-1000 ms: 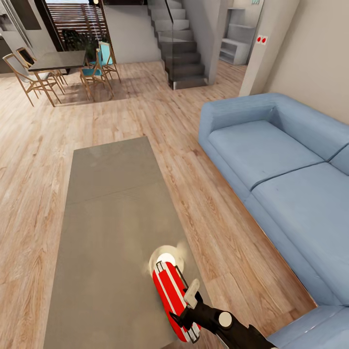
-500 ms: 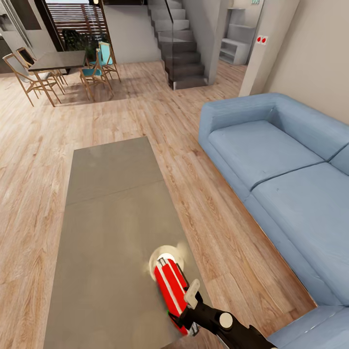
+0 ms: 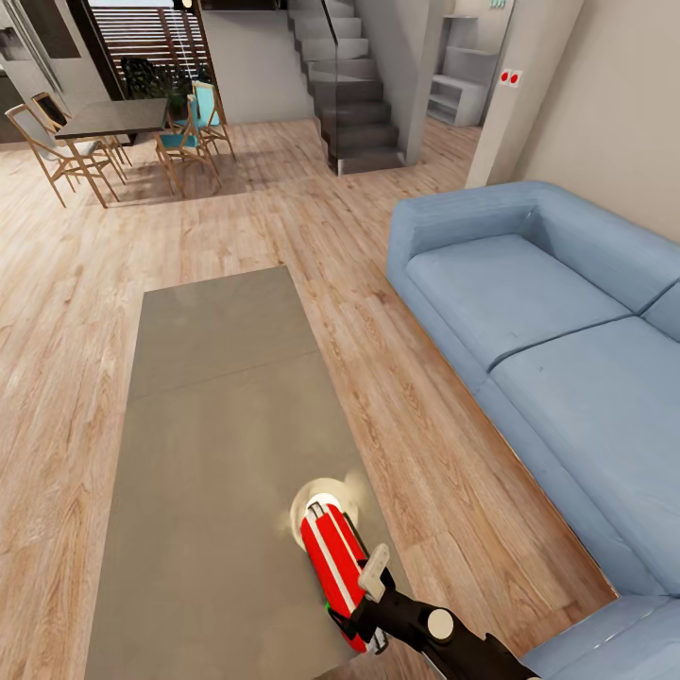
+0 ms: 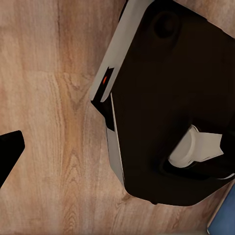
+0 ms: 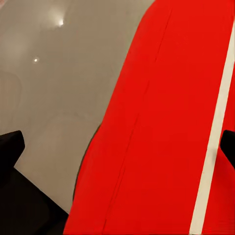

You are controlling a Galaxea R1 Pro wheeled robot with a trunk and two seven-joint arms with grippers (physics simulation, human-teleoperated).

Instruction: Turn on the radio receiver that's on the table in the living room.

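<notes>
The red radio receiver (image 3: 331, 557) with white stripes lies on the grey table (image 3: 208, 397), near its front right edge, with a bright round glare spot at its far end. My right gripper (image 3: 365, 612) reaches in from the lower right and rests against the radio's near end, open. In the right wrist view the radio (image 5: 161, 122) sits very close, with my dark fingertips (image 5: 10, 149) apart at the frame's sides. A tiny green dot shows on the radio's edge beside the gripper. My left gripper (image 4: 117, 147) hangs over the wood floor beside the robot's base.
A light-blue sofa (image 3: 538, 312) runs along the right, a strip of wood floor between it and the table. Far back stand a dark dining table (image 3: 113, 118) with wooden chairs and a staircase (image 3: 354, 104). The robot's black-and-white base (image 4: 161, 107) sits under the left arm.
My right gripper has pushed slightly left against the radio's near end, and the radio has shifted a little with it. A small green dot now shows at the radio's edge.
</notes>
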